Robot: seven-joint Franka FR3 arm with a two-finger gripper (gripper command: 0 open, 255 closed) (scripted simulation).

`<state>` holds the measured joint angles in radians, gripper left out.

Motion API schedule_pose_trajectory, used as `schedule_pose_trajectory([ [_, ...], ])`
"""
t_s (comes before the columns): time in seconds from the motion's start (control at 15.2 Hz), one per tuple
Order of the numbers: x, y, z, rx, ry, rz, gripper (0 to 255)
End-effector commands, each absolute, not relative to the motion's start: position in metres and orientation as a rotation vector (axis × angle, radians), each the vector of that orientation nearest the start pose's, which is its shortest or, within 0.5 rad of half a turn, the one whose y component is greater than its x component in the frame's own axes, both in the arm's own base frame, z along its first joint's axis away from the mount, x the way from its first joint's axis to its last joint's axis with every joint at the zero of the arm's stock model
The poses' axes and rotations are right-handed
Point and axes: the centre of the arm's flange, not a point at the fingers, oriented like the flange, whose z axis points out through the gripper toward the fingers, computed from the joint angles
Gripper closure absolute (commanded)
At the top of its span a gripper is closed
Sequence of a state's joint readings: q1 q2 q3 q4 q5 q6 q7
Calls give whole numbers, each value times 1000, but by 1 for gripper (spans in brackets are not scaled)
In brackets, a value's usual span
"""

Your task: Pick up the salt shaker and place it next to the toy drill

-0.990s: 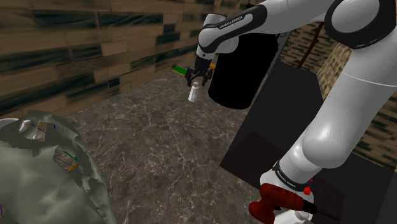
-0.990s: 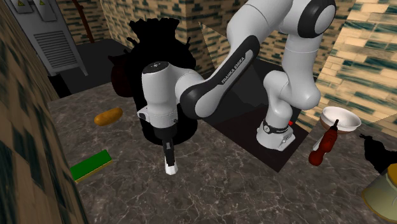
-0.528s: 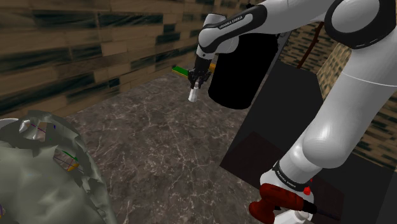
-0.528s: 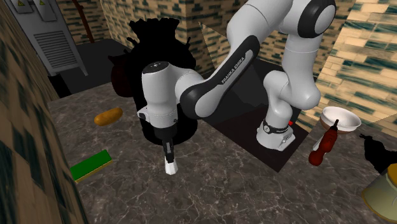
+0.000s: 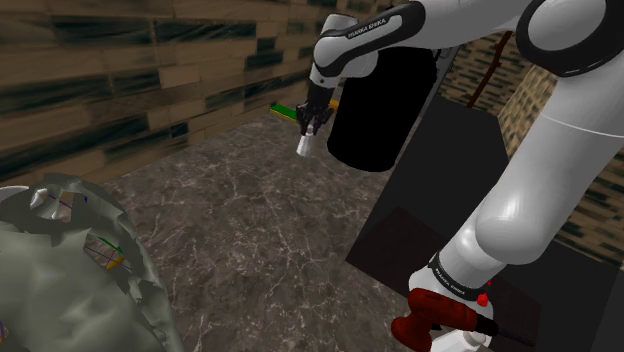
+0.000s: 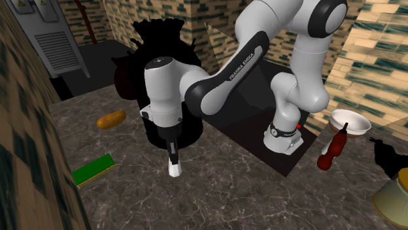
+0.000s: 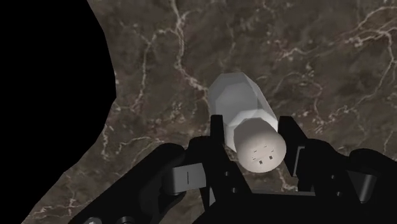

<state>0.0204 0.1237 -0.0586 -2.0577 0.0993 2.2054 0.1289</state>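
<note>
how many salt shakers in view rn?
1. The white salt shaker is clasped in the gripper, over the marble counter beside the big black shape. Another could be hidden behind that shape or the arm.

Veined stone below, smooth shells above.

You see a countertop [image 7: 305, 57] that reads as polished dark brown marble, run through with pale cream veins. The salt shaker [image 7: 245, 118] is plain white, matt and smooth, with a faceted body, and you cannot tell its material. The gripper [image 7: 252, 127] is black with a dull satin finish. The arm [image 6: 216, 85] has a glossy white shell that catches highlights. The toy drill [image 5: 440, 315] is deep red with a slight shine. The wall [image 5: 120, 80] shows streaked wood planks. The grey-green lump [image 5: 60, 270] looks rough and crumpled.
</note>
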Motion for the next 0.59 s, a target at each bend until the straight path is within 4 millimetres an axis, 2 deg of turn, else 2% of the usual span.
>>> schedule_pose_trajectory([
  [0.0,574,-18,389,-3048,343,-32,255],
  [0.53,574,-18,431,-3048,343,-32,255],
])
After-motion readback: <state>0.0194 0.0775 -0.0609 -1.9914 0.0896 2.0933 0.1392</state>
